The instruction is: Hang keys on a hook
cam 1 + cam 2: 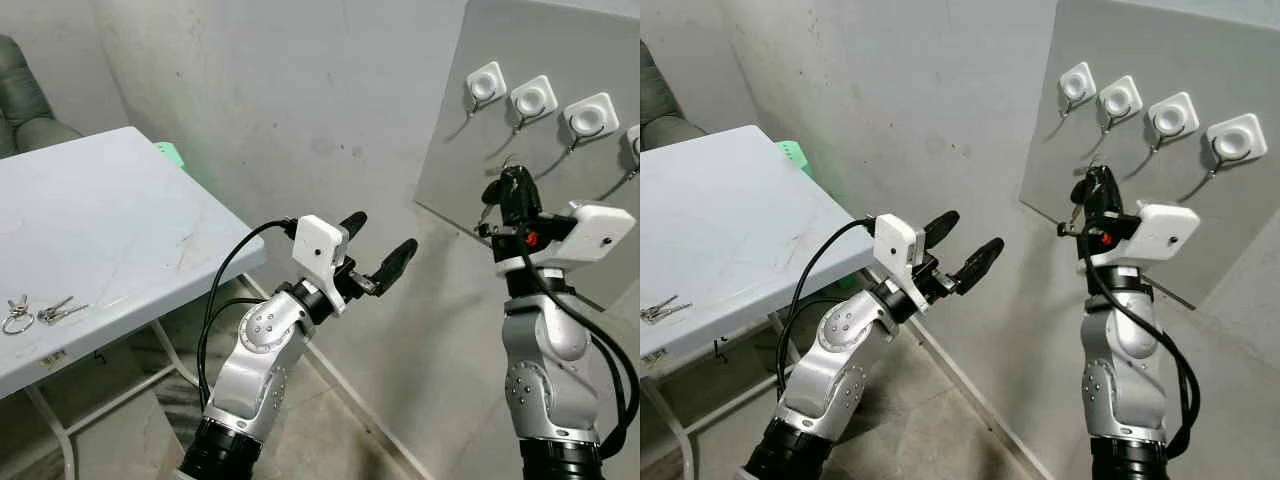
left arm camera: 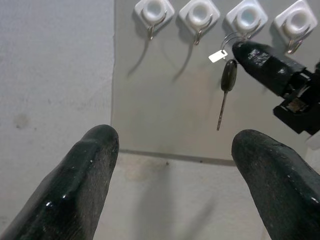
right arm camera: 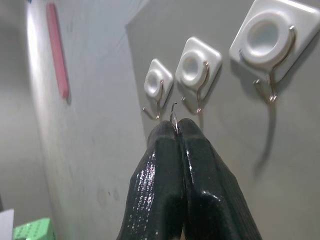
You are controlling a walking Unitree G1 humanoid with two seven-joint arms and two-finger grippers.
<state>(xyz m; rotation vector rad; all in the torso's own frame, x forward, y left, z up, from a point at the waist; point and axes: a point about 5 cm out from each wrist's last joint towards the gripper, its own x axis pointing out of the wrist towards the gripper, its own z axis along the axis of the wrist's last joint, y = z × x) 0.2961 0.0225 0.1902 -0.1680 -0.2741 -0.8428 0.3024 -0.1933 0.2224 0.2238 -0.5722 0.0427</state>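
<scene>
Left eye view: showing the right gripper [image 1: 508, 190] raised against the grey board [image 1: 450, 150], just below the row of white hooks [image 1: 533, 97]. Pointing the left gripper [image 1: 378, 248] toward the wall, fingers spread wide, holding nothing. Leaving two more bunches of keys [image 1: 38, 313] on the white table [image 1: 120, 220], well apart from both arms.

Right eye view: repeating the same scene, with the right gripper [image 1: 1095, 192] under the second hook [image 1: 1119, 99] from the robot's left.

Left wrist view: looking between its own parted fingertips [image 2: 85, 165] at the board. Dangling a black-headed key [image 2: 227, 82] and a small white tag [image 2: 217, 56] from a wire ring [image 2: 231, 39] pinched at the right gripper's tip, close to the third hook [image 2: 247, 16].

Right wrist view: pressing the fingers [image 3: 165, 175] tightly together on the ring [image 3: 173, 111], a thin loop of it poking out just beside the metal hook prongs [image 3: 200, 102].

Judging the step as the final approach: likely best lifting the ring slightly above a prong's tip, easing toward the board, then lowering so the loop catches before letting go. Risking a miss, since the exposed loop is small and the key swings freely.
</scene>
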